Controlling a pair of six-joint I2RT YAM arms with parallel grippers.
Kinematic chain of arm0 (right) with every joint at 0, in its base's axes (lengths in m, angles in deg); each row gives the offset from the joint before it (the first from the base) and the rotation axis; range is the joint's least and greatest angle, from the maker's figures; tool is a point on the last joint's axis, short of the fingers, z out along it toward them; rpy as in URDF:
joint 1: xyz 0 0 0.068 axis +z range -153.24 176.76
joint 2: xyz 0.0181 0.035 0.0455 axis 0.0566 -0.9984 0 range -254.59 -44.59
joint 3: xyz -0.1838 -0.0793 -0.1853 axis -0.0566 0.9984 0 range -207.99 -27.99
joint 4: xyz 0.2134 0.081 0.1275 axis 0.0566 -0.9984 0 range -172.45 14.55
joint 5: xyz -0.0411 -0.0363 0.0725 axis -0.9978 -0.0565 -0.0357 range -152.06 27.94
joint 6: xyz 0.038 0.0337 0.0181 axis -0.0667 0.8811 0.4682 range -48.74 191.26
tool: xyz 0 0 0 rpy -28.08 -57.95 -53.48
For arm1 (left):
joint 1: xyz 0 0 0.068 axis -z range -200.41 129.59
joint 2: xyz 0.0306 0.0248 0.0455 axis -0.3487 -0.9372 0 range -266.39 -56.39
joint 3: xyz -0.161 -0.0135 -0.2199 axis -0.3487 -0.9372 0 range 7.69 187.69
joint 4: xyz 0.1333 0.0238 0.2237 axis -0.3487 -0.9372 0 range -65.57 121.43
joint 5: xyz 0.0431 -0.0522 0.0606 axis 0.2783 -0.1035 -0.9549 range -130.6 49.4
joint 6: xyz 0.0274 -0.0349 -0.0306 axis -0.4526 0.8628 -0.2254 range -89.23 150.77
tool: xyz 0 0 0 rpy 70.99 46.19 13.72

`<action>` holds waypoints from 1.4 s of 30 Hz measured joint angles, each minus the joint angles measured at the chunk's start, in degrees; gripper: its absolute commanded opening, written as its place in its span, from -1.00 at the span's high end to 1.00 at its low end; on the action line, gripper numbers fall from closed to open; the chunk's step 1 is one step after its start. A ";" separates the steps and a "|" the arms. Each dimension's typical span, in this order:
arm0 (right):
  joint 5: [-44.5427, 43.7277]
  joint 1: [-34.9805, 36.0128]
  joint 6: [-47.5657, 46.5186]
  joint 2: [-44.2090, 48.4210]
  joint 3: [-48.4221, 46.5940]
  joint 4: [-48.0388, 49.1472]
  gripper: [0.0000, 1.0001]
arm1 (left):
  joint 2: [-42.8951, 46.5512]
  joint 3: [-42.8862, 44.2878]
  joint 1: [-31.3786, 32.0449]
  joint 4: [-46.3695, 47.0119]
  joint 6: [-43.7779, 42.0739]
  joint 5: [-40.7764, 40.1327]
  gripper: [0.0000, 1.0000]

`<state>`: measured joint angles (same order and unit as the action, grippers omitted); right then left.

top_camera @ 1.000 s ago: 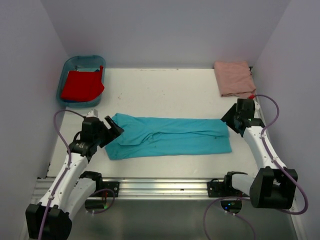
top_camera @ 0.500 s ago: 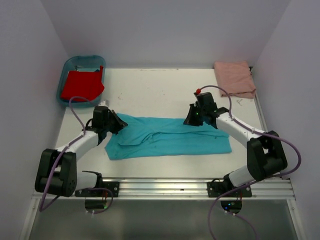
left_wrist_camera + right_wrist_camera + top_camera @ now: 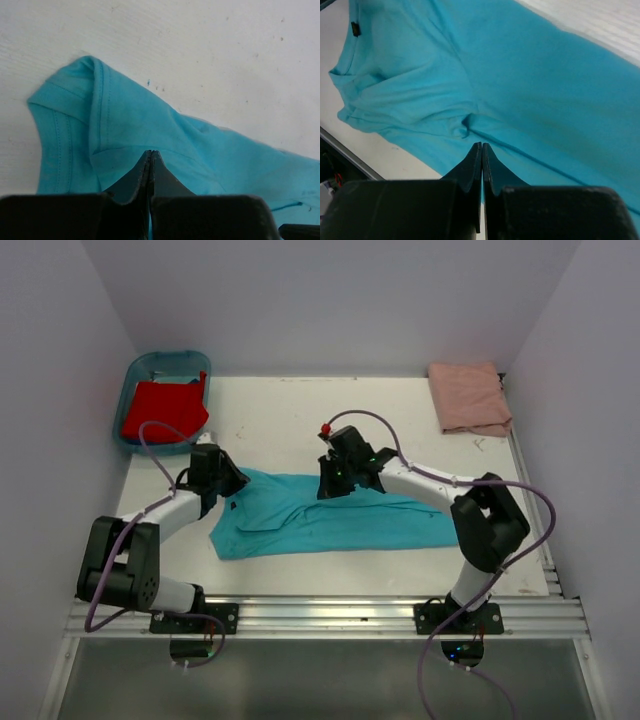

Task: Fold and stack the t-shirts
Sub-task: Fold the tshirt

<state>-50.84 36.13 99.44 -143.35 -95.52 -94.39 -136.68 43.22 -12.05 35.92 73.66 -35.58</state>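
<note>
Overhead, a white counter (image 3: 300,410) carries a turquoise t-shirt (image 3: 340,520) spread flat in a long, folded band, and both arms reach onto it. The left pincer (image 3: 236,488) sits at the shirt's left end. The right pincer (image 3: 322,490) is above the far edge, near the middle of the band.

Well beyond the right pincer and off to its right, a folded salmon-pink t-shirt (image 3: 468,398) lies in the far right corner. Beyond the left pincer and to its left, a blue tub (image 3: 140,372) holds a red t-shirt (image 3: 160,412).

Through the left wrist camera, the left pincer (image 3: 151,154) is closed, its tips pressed together with no gap, right over a crease in the turquoise cloth. A hemmed sleeve (image 3: 65,115) lies just ahead and to the left.

Through the right wrist camera, the right pincer (image 3: 481,146) is likewise closed, tips together above the cloth, with a small pucker just ahead. For the left pincer, it is unclear whether cloth is pinched. A small dark neck label (image 3: 355,28) shows far ahead and left.
</note>
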 measured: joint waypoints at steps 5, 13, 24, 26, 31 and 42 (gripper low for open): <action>-1.09 5.79 -0.61 -4.81 -4.07 -1.14 1.00 | -2.38 0.00 0.00 -0.07 -0.02 -1.03 1.00; -2.27 10.27 -0.81 -9.57 -9.53 -3.30 1.00 | -4.94 0.00 0.00 -0.02 -0.04 -2.25 1.00; -4.66 14.03 -0.76 -15.89 -13.75 -5.79 0.68 | -6.84 0.00 0.00 0.20 0.00 -2.75 1.00; -5.33 14.27 -0.72 -16.17 -13.90 -6.21 0.60 | -6.84 0.00 0.00 0.20 0.00 -2.73 1.00; -6.29 14.58 -0.79 -16.41 -14.69 -7.26 0.48 | -6.84 0.00 0.00 0.20 0.00 -2.73 1.00; -7.58 14.67 -0.70 -20.15 -17.20 -7.39 0.47 | -6.82 0.00 0.00 0.17 0.00 -2.71 1.00</action>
<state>-58.42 50.80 98.74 -163.50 -112.72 -101.77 -143.50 43.22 -12.05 36.10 73.66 -38.29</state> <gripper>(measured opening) 0.262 0.005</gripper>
